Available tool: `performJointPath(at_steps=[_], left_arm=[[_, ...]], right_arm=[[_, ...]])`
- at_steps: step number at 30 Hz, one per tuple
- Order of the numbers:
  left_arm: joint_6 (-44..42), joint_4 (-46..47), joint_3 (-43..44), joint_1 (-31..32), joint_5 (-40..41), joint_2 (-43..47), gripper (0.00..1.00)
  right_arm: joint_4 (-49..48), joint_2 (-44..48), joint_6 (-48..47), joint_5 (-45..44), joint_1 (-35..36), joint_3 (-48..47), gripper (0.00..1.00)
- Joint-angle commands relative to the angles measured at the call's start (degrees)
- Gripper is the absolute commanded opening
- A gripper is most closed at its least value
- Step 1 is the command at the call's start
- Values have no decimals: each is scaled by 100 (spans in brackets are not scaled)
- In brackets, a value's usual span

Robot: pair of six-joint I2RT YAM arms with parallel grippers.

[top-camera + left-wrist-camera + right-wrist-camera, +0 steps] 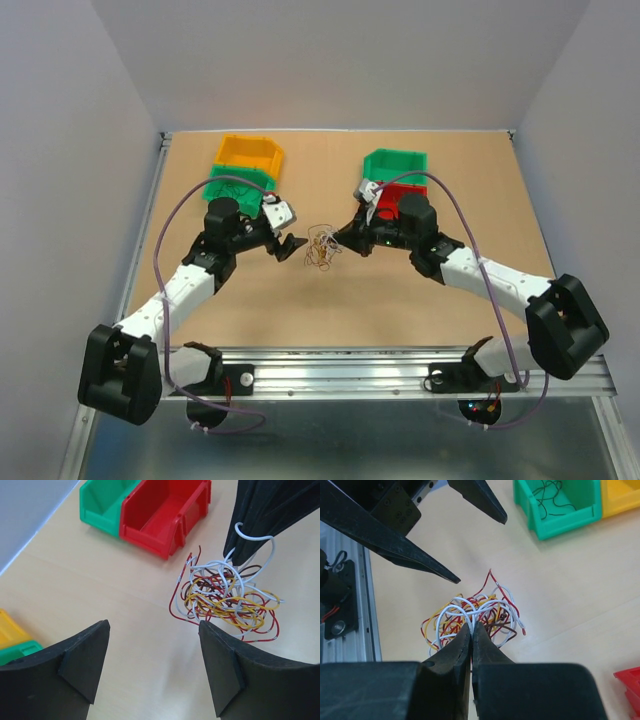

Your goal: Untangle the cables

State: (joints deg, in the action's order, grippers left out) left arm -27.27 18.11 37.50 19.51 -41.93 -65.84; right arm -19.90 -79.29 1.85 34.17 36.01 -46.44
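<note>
**Q.** Where do the cables (pixel 322 247) lie, and what is each hand doing?

**A.** They form one small loose wad in the air, in the gap between the two hands. The right gripper (pixel 471 627) is at the wad's near edge, with its jaws pressed together on the pale strands that arch up there. The left gripper (pixel 154 630) is spread wide and holds nothing. From its own wrist, the wad sits just ahead of its fingertips and off toward its right-hand finger, touching neither finger.

**Q.** How is the wad likely to handle?

**A.** The wires are very thin: red, yellow, brown and white loops crossing one another. They look nearly weightless, springy rather than limp, and smooth-sheathed. A pull on one strand would probably drag the whole bundle along instead of freeing it. A hard tug may cinch the crossings tighter.

**Q.** Where should the free hand take hold?

**A.** On an outlying loop or a loose end, not the dense middle. The red strand curving out on the side nearest the left fingers looks accessible. A grip low on that strand, opposed to the right hand's pinch, should let the two draw apart gently.
</note>
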Motion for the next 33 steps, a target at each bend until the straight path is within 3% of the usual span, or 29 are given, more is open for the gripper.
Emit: performJointPath(at_steps=[1, 7, 17, 20, 21, 23, 24, 25, 26, 33], left_arm=[[-173, 378, -146, 9, -640, 142, 84], [-367, 395, -216, 88, -1150, 212, 88], [-165, 808, -137, 1045, -589, 37, 89], [-217, 817, -102, 1195, -316, -25, 75], [-200, 843, -76, 1222, -255, -68, 57], [-139, 852, -41, 1231, -158, -104, 37], [-130, 861, 3, 1231, -62, -148, 21], [-121, 861, 3, 1231, -35, -165, 15], [-138, 861, -5, 1231, 1, -157, 10], [-366, 852, -277, 1222, 457, -139, 0]], right_arm=[[-664, 369, 219, 318, -15, 231, 1], [-901, 554, 404, 379, -24, 372, 1], [-1174, 458, 624, 573, 3, 328, 0], [-1279, 432, 668, 590, 11, 337, 1], [-1349, 449, 694, 634, 11, 354, 0], [-1420, 484, 729, 669, 11, 381, 1], [-1472, 510, 773, 661, 20, 433, 1], [-1499, 537, 782, 574, 11, 451, 1], [-1517, 633, 791, 486, 11, 495, 1], [-1596, 1703, 1019, -1156, 3, 1074, 1]])
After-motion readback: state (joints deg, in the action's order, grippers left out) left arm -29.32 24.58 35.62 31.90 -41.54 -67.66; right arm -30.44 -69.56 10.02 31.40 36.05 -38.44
